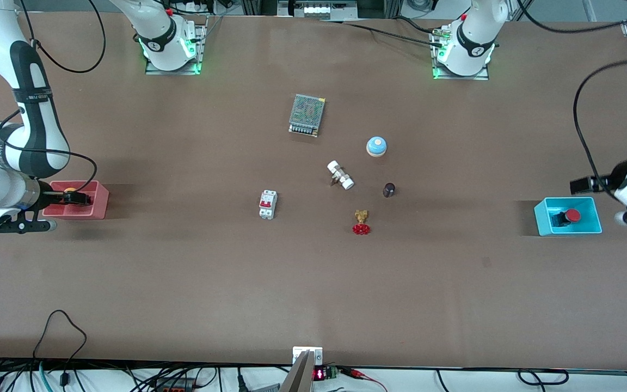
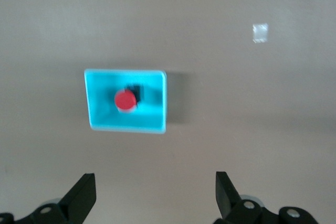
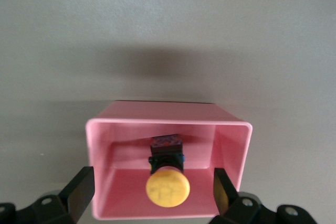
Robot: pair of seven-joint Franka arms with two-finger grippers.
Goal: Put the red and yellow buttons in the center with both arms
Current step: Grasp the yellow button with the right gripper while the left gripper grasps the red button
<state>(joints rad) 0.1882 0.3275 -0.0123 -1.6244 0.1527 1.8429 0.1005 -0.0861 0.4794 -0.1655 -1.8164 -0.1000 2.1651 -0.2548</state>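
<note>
The left hand (image 2: pixel 155 198) hangs over bare brown worktop (image 2: pixel 252 129), fingers (image 2: pixel 83 195) spread wide. Below lies a cyan square bin (image 2: pixel 157 100) holding the red button (image 2: pixel 125 99).

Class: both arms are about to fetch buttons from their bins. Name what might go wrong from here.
1. The right gripper, jaws open, sits low at the pink bin; a jaw might catch its wall and drag it.
2. The yellow button and red button stand upright, but either might slip.
3. The valve and other parts crowd the center.
</note>
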